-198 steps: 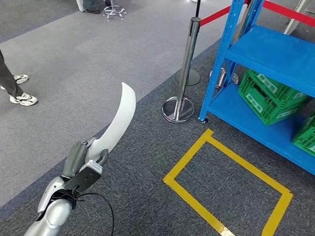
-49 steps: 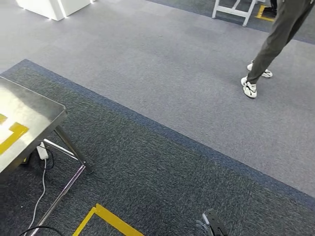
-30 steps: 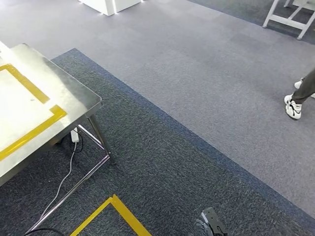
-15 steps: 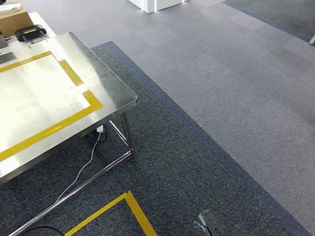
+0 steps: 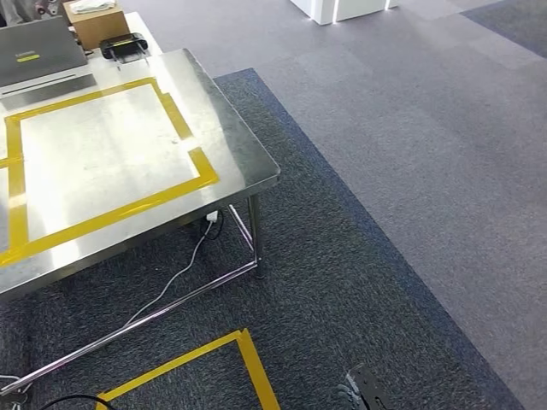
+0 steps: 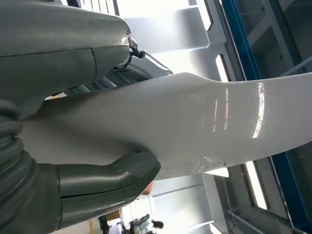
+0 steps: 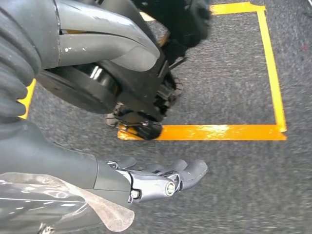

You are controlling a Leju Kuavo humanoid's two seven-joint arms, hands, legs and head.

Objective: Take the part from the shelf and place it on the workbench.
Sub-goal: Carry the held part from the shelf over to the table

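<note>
Head view: a stainless-steel workbench [image 5: 232,149] stands ahead and to the left, its top marked with a yellow tape rectangle [image 5: 103,162]; a grey laptop [image 5: 38,55], a cardboard box [image 5: 97,21] and a small black device [image 5: 126,45] sit at its far end. A white cable [image 5: 174,273] trails beneath it over dark carpet, near a yellow floor marking [image 5: 251,367]. A dark part of the right hand [image 5: 361,393] shows at the lower edge. Left wrist view: the left hand [image 6: 73,117] grips the white curved part [image 6: 191,122], thumb [image 6: 121,175] pressed against one face and fingers across the other; the part runs well out beyond the hand, with a blue shelf upright [image 6: 254,73] behind it. Right wrist view: the right hand [image 7: 121,161] holds nothing, fingers [image 7: 184,173] extended and apart from the thumb, hanging above carpet and a yellow tape square [image 7: 272,83].
</note>
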